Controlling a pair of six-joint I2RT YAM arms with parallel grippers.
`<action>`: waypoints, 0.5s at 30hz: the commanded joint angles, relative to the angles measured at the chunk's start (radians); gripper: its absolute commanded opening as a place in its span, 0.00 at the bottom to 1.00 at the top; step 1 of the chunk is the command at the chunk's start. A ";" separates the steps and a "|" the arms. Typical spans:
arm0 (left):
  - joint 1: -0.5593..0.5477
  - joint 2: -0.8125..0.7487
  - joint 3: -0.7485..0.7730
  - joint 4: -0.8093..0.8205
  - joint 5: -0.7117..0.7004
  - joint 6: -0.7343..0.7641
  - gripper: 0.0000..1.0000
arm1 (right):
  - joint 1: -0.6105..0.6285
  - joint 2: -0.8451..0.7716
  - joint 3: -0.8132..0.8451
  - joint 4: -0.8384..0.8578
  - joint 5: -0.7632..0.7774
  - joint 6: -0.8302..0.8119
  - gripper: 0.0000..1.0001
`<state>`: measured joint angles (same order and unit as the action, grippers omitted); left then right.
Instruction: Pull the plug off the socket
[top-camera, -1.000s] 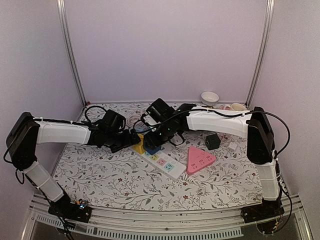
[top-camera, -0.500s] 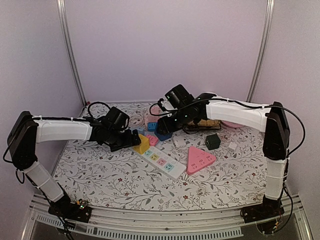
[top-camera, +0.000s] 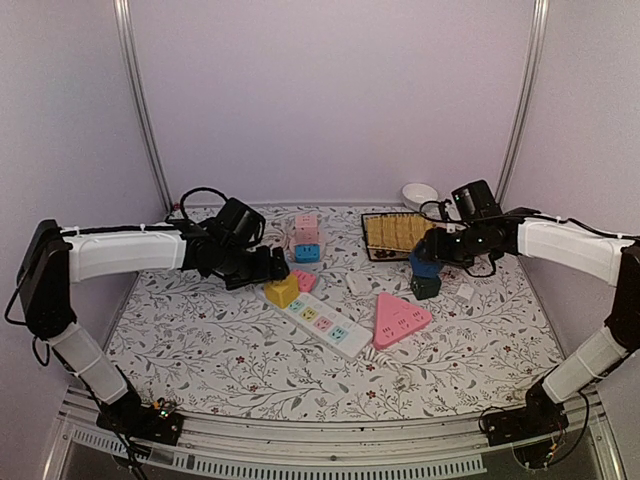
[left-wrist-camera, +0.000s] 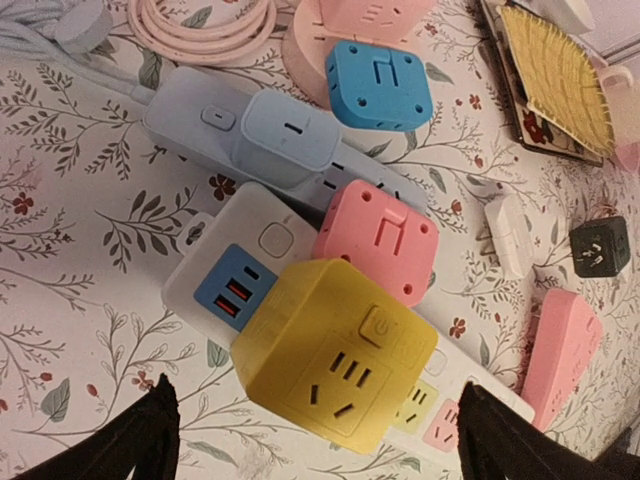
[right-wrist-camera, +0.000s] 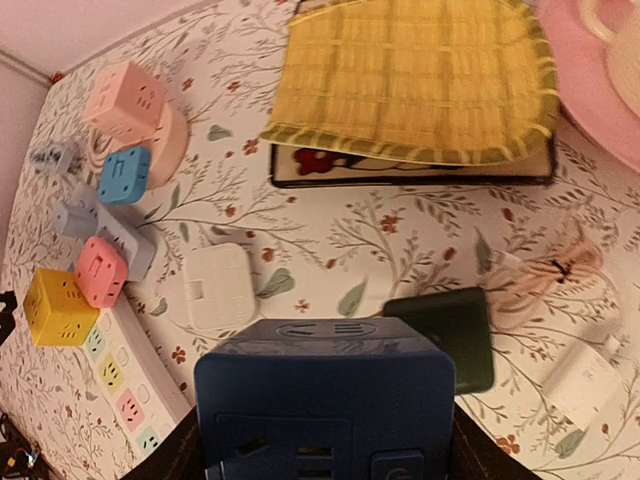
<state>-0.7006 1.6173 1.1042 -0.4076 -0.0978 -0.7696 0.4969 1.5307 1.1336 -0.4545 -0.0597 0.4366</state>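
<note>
Blue plug (top-camera: 424, 265), now far right, off strip (top-camera: 341, 336)

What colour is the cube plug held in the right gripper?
The cube plug is dark blue, clearest in the right wrist view.

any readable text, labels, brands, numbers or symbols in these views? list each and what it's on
No words, brands or numbers can be read in any view.
Power symbol, faint: on the button of the yellow cube socket.
Button mark on the dark blue cube socket: too blurred to read.
</note>
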 joint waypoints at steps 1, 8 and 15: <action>-0.015 0.026 0.040 -0.020 -0.001 0.028 0.97 | -0.126 -0.133 -0.150 0.095 -0.067 0.098 0.27; -0.019 0.034 0.062 -0.025 0.006 0.039 0.96 | -0.390 -0.254 -0.347 0.168 -0.210 0.163 0.27; -0.018 0.005 0.047 -0.025 -0.003 0.038 0.97 | -0.656 -0.262 -0.467 0.279 -0.386 0.209 0.28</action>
<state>-0.7071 1.6390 1.1442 -0.4255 -0.0948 -0.7448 -0.0441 1.2881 0.7139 -0.3008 -0.3016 0.5980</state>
